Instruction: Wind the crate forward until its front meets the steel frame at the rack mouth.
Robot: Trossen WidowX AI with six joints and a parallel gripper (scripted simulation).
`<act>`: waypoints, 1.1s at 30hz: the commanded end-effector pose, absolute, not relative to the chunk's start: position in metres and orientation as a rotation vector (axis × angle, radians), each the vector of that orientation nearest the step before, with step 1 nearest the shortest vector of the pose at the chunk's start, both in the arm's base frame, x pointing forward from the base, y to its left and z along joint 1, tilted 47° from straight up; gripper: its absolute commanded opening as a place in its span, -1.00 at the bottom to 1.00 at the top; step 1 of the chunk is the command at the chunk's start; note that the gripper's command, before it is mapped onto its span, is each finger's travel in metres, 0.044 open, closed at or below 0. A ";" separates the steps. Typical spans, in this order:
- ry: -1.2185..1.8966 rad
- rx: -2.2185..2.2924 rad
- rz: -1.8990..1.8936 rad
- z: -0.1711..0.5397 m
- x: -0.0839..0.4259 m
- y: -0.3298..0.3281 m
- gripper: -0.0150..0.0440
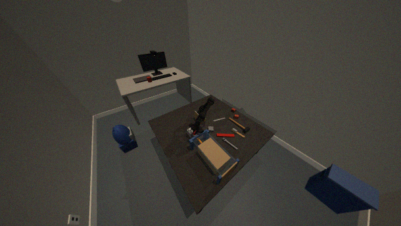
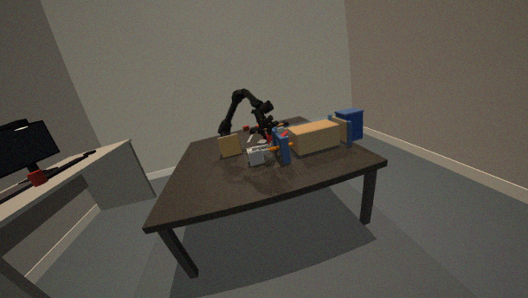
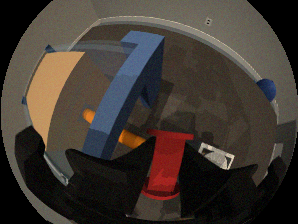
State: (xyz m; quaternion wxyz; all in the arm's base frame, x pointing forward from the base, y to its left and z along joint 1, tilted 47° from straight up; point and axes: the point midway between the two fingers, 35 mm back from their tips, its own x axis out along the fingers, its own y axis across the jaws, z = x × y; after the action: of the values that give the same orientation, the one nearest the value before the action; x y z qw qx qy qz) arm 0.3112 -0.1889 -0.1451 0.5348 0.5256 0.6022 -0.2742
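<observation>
My gripper [image 1: 196,131] [image 2: 268,132] [image 3: 166,141] is shut on the red winch handle [image 2: 269,139] [image 3: 166,170], which is off the winch. The grey-white winch [image 1: 189,131] [image 2: 256,157] [image 3: 220,159] stands beside the handle; in the wrist view it is right of the fingers. The key end is not clearly visible. The tan crate [image 1: 213,152] [image 2: 313,138] [image 3: 57,82] sits flat inside the clear-panelled cubby, with a gap before the blue steel frame [image 2: 283,149] [image 3: 125,90]. An orange peg [image 2: 274,148] [image 3: 131,138] runs through the frame.
A tan board [image 2: 229,145] stands near the arm base. A red bar [image 1: 225,135], a wrench [image 1: 230,143], a hammer [image 1: 239,124], a brush [image 1: 238,133] and small red blocks [image 1: 233,110] lie on the bench [image 1: 174,144] on the other side of the arm.
</observation>
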 end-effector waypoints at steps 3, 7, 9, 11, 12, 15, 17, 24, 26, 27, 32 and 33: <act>1.454 1.278 -0.633 -0.136 0.309 -0.173 -0.49; 1.455 1.278 -0.633 -0.132 0.308 -0.169 -0.49; 1.455 1.278 -0.633 -0.130 0.307 -0.167 -0.49; 1.455 1.278 -0.633 -0.128 0.306 -0.165 -0.49; 1.455 1.278 -0.633 -0.127 0.306 -0.164 -0.49; 1.456 1.279 -0.633 -0.124 0.304 -0.161 -0.49; 1.456 1.279 -0.633 -0.122 0.303 -0.159 -0.49; 1.457 1.279 -0.633 -0.116 0.299 -0.152 -0.49; 1.457 1.279 -0.633 -0.114 0.298 -0.151 -0.49; 1.457 1.279 -0.633 -0.113 0.297 -0.149 -0.49; 1.458 1.280 -0.633 -0.108 0.293 -0.145 -0.49; 1.458 1.280 -0.633 -0.107 0.292 -0.144 -0.49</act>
State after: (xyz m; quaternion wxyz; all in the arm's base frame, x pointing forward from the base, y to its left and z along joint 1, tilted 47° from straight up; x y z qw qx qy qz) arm 0.2992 -0.1555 -0.1124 0.5338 0.5289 0.6018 -0.2704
